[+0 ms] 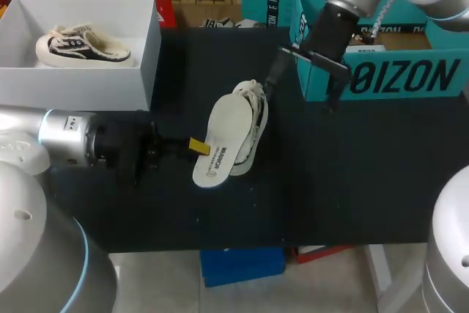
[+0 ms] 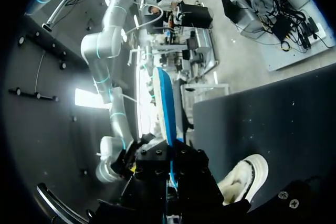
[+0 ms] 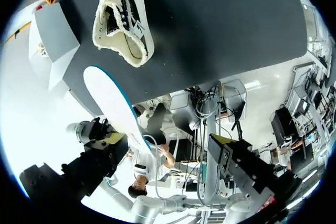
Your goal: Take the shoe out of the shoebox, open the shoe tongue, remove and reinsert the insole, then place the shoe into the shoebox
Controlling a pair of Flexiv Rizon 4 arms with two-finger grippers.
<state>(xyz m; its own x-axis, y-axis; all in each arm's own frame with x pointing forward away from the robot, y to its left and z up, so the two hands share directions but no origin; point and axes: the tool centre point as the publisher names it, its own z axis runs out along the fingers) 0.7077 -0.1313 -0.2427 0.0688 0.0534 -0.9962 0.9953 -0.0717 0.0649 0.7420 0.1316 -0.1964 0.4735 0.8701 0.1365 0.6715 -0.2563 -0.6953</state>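
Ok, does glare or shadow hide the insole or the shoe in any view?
Head view: even light; insole and shoe stand out against the dark table. Left wrist view: a bright glow sits behind the insole's edge. Right wrist view: glare floods around the white shoebox; the shoe reads fine.

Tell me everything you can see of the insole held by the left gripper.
The insole is a long, thin, foam-looking piece: cream-white on its broad face, with dark print near the heel, and blue on the other side, seen at its edge in the wrist views. It is out of the shoe, held above the black table, white face up. The left gripper is shut on its side edge near the heel. The right wrist view shows a gap between it and the shoe.
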